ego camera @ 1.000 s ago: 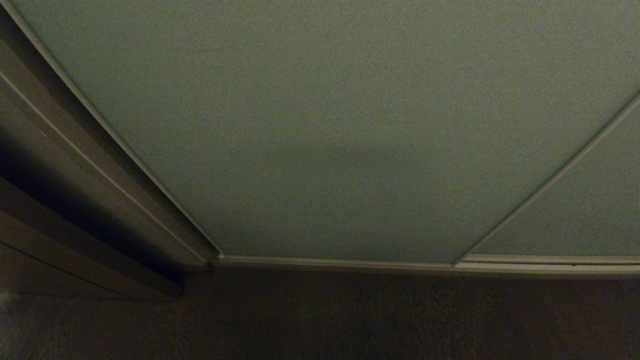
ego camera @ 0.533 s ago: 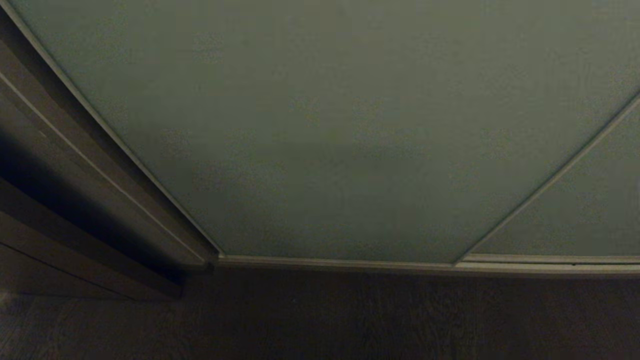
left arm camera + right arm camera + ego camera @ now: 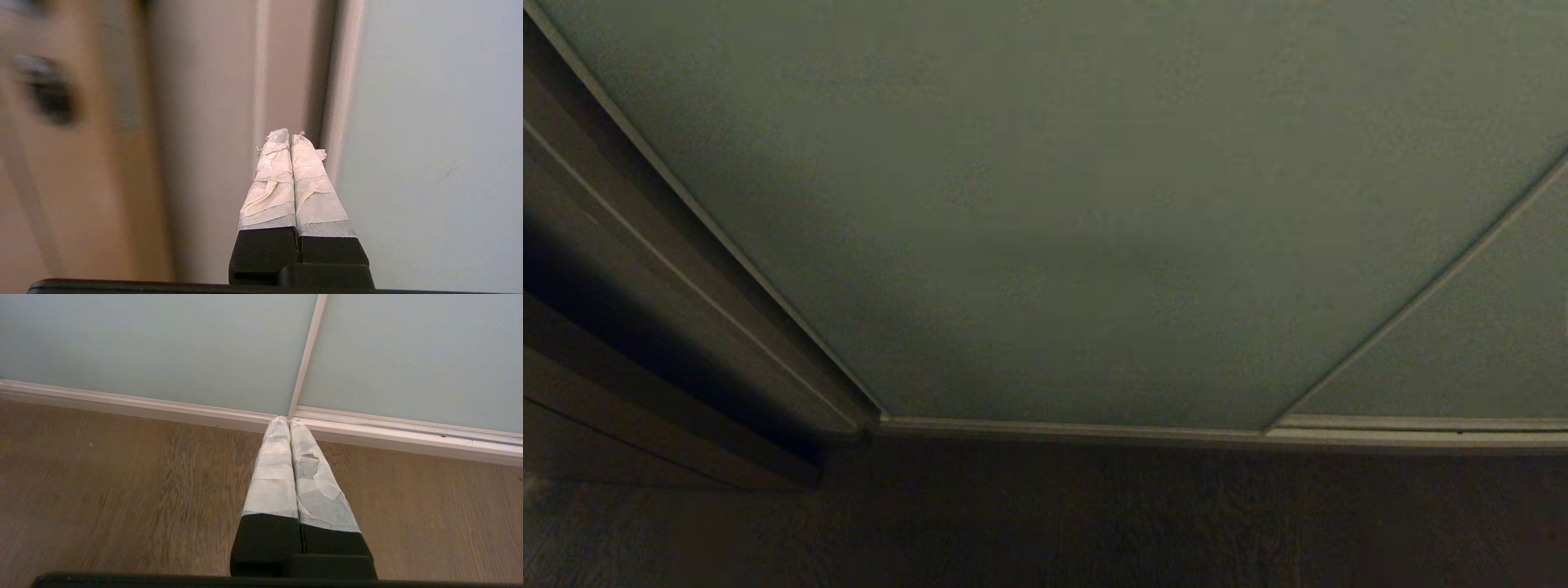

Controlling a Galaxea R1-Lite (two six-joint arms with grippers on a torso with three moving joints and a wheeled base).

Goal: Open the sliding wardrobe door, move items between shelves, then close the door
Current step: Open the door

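Head view: shut wardrobe door [image 3: 1078, 204].

Across the head view, the tall matte grey-green sliding wardrobe door [image 3: 1062, 204] appears progressively darker, most at its lower left; its position is unaltered.

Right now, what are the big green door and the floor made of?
The sliding wardrobe door looks like a matte painted or frosted panel, smooth and without shine, edged in what seems pale metal. The floor looks like wood or wood-look laminate, showing brown grain lines.
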